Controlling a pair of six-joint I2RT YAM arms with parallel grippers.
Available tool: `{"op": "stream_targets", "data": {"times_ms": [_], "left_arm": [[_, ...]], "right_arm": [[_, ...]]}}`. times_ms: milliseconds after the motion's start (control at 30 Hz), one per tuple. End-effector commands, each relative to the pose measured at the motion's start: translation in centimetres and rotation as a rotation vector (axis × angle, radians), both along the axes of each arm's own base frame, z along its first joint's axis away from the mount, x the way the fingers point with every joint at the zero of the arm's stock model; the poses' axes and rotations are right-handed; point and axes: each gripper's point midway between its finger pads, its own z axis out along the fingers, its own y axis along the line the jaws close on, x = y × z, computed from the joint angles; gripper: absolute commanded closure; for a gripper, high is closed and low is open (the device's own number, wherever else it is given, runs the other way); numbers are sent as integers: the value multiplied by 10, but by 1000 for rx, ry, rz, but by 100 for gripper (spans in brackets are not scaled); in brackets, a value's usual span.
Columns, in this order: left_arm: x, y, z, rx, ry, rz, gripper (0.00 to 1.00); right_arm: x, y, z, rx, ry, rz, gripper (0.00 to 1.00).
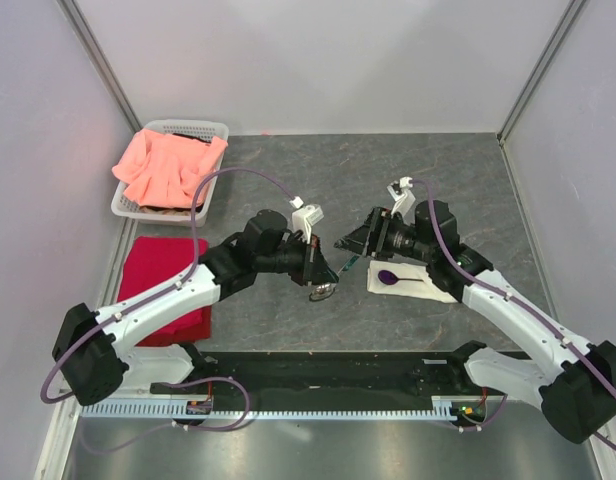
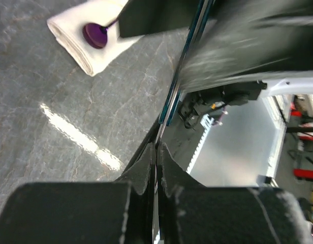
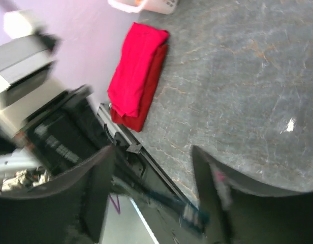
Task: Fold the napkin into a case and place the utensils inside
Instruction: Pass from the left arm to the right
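The napkin, folded into a narrow cream-white case [image 1: 433,285], lies on the grey table right of centre. The utensil with a round purple head [image 1: 388,276] lies on its left end. Both show in the left wrist view, case [image 2: 67,33] and purple head [image 2: 94,34]. My left gripper [image 1: 325,282] [image 2: 156,147] is shut on a second slim dark utensil [image 2: 171,96] and holds it off the table, pointing toward the right gripper. My right gripper [image 1: 346,246] [image 3: 151,150] is open, and that utensil's far end [image 3: 194,213] crosses between its fingers.
A folded red cloth [image 1: 163,285] [image 3: 136,81] lies at the left. A white basket [image 1: 188,127] holding a salmon-pink cloth [image 1: 168,165] stands at the back left. Walls close the table on three sides.
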Motion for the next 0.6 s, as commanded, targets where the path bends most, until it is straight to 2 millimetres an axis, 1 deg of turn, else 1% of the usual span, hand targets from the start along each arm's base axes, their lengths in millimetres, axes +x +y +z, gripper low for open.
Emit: {"op": "stream_targets", "data": {"times_ms": [0, 33, 67, 100, 133, 167, 200, 233, 267, 300, 333, 367, 400, 433, 467, 500, 567], "left_arm": [[24, -4, 39, 26, -219, 151, 98], [26, -4, 40, 40, -229, 169, 98], [22, -7, 47, 38, -250, 165, 98], [24, -6, 47, 52, -254, 183, 97], [22, -4, 48, 55, -246, 185, 90], [23, -3, 54, 47, -220, 200, 79], [18, 1, 51, 55, -169, 184, 57], [15, 3, 58, 10, -108, 186, 51], [28, 18, 56, -20, -42, 223, 47], [12, 18, 60, -90, 51, 129, 28], [14, 21, 71, -169, 78, 110, 23], [19, 35, 66, -227, 174, 147, 21], [7, 38, 71, -275, 225, 75, 16], [8, 41, 73, -301, 245, 70, 15], [11, 47, 61, -302, 320, 96, 14], [3, 48, 59, -308, 371, 49, 13], [-2, 48, 52, -333, 470, -2, 13]], "right_arm": [[18, 4, -1, -8, 84, -175, 44], [21, 4, 0, -2, 81, -196, 52], [21, 5, -1, 6, 83, -201, 61], [22, 6, 6, 32, 54, -200, 84], [24, 6, 15, 41, -15, -189, 93], [26, 4, 19, 30, -67, -187, 100], [27, 2, 30, 31, -144, -178, 100], [28, -1, 31, -20, -240, -148, 100], [15, 5, 37, -6, -290, -41, 100], [13, 4, 56, 17, -403, 4, 100], [8, 3, 62, 12, -466, 33, 100], [1, 2, 62, -11, -545, 74, 100], [-6, -2, 76, 7, -625, 82, 100], [-13, -2, 81, 23, -665, 116, 100], [-21, 0, 84, 40, -702, 159, 100], [-37, 3, 94, 79, -759, 242, 100], [-49, 3, 103, 101, -815, 296, 100]]}}
